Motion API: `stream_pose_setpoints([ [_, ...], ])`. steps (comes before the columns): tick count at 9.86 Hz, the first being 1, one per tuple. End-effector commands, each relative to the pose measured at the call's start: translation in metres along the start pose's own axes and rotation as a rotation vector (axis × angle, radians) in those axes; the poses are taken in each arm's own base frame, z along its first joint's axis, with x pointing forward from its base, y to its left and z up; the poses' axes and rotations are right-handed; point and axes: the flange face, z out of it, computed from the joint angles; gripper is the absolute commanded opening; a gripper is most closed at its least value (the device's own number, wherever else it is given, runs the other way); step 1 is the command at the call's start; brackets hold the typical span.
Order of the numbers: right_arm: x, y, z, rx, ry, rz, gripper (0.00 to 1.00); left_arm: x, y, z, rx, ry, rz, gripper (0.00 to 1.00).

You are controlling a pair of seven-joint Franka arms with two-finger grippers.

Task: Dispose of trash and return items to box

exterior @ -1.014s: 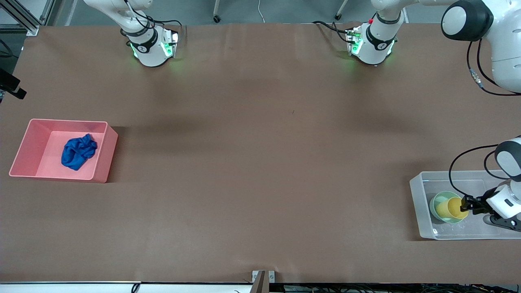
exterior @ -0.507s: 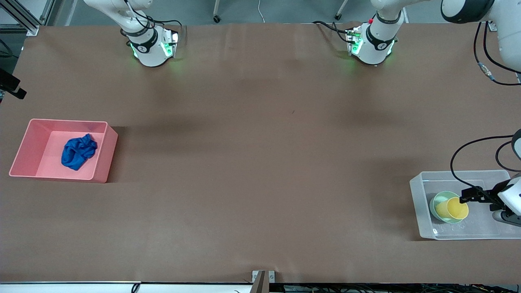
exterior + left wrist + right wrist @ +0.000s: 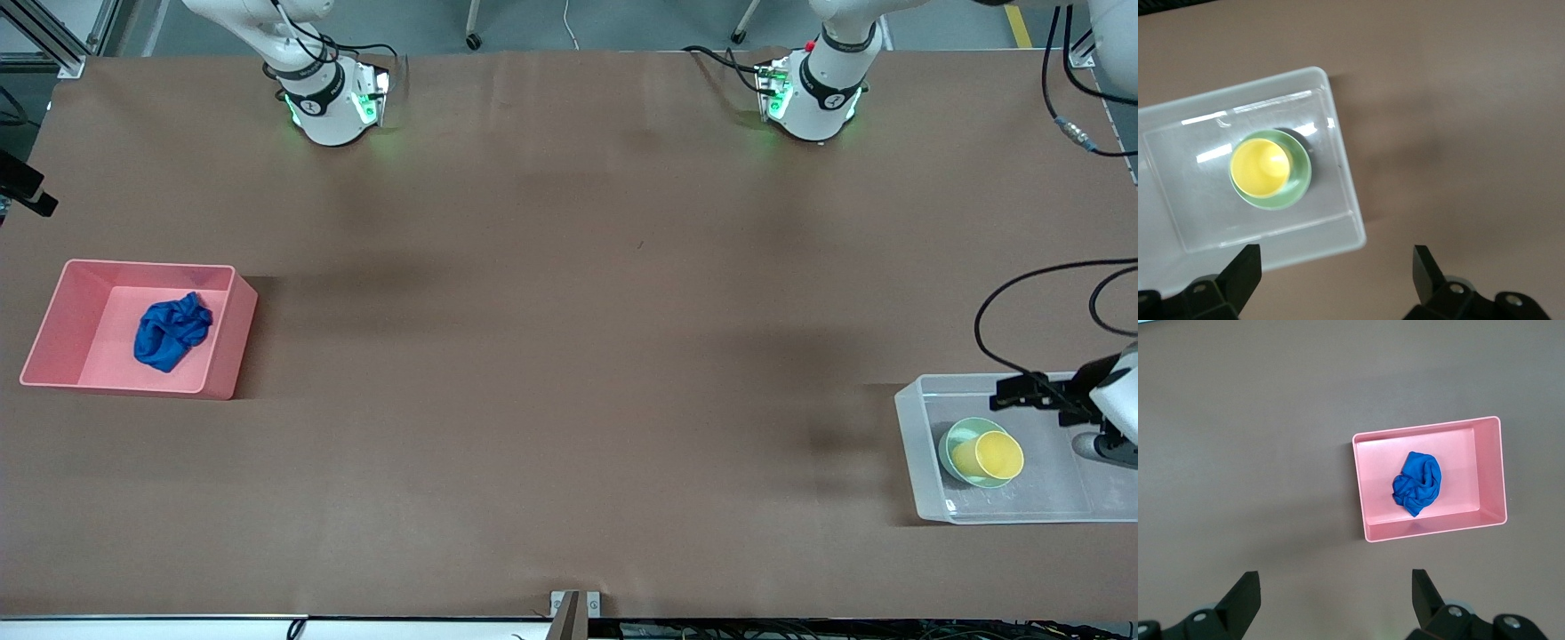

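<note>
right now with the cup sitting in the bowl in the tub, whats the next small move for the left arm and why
Probably lift the left gripper clear and park it. Its fingers are open and empty over the clear tub, the yellow cup sits inside the green bowl, and the blue cloth lies in the pink bin, so nothing seems left to move.

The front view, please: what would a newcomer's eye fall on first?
Probably the deep blue cloth wad in the pink bin at the right arm's end of the table. Next, the yellow cup nested in the mint-green bowl inside the clear tub at the left arm's end, with the open left claw over that tub.
</note>
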Motion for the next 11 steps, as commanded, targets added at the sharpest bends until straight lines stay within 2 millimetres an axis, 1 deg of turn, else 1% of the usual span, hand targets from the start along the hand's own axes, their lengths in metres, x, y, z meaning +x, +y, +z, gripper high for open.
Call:
stream_pose_setpoints([
  [1,-0.001,0.002,-0.002,-0.010,-0.010,-0.035,1.00,-0.024,0.044,-0.026,-0.011,-0.061,-0.020,1.00],
  [3,-0.002,0.002,-0.002,-0.012,-0.013,-0.035,1.00,-0.053,0.077,-0.066,0.026,-0.036,-0.019,1.00],
  [4,-0.002,0.002,-0.001,-0.010,-0.014,-0.032,1.00,-0.071,0.091,-0.091,0.052,-0.011,-0.017,0.99],
  [5,-0.002,0.003,-0.001,-0.012,-0.014,-0.029,1.00,-0.084,0.107,-0.107,0.070,0.004,-0.012,0.99],
  [6,-0.002,0.002,-0.001,-0.010,-0.014,-0.029,1.00,-0.089,0.125,-0.119,0.079,0.007,0.014,1.00],
  [7,-0.002,0.002,-0.001,-0.010,-0.014,-0.029,1.00,-0.090,0.135,-0.135,0.083,0.022,0.012,1.00],
  [9,-0.002,0.003,-0.001,-0.012,-0.014,-0.027,1.00,-0.098,0.141,-0.163,0.098,0.021,-0.012,1.00],
  [10,-0.002,0.002,-0.001,-0.010,-0.014,-0.029,1.00,-0.103,0.145,-0.165,0.100,-0.015,-0.011,1.00],
  [11,-0.002,0.002,-0.001,-0.012,-0.014,-0.029,1.00,-0.110,0.141,-0.170,0.098,-0.028,-0.025,1.00],
])
